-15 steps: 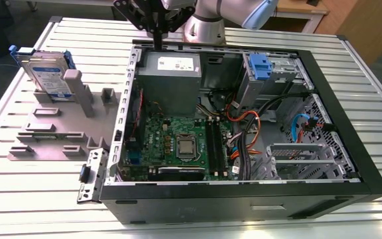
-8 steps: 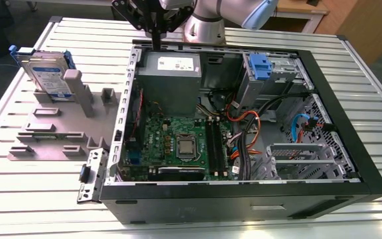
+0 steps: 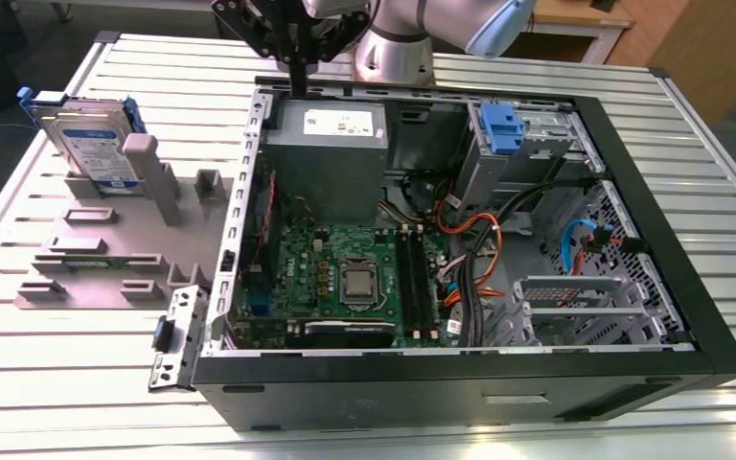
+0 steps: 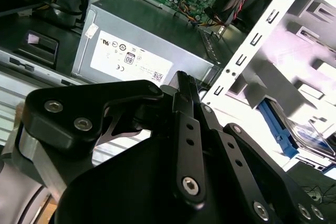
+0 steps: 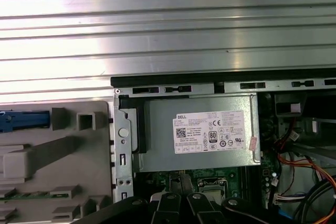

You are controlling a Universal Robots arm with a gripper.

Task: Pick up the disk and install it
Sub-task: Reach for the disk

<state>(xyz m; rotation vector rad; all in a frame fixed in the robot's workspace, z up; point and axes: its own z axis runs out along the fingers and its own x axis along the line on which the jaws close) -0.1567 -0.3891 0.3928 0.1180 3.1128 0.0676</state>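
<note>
The disk, a silver drive with a blue-and-white label and blue frame, stands on edge in a grey fixture at the exterior view's left, outside the computer case. Part of the disk shows in the second wrist view, and its blue frame edge shows in the first wrist view. My gripper hangs over the case's back rim, above the power supply and apart from the disk. Its black fingers are pressed together with nothing between them.
The open computer case holds a grey power supply with a white sticker, a green motherboard, cables and a blue clip at a drive bay. Everything rests on a ribbed metal table.
</note>
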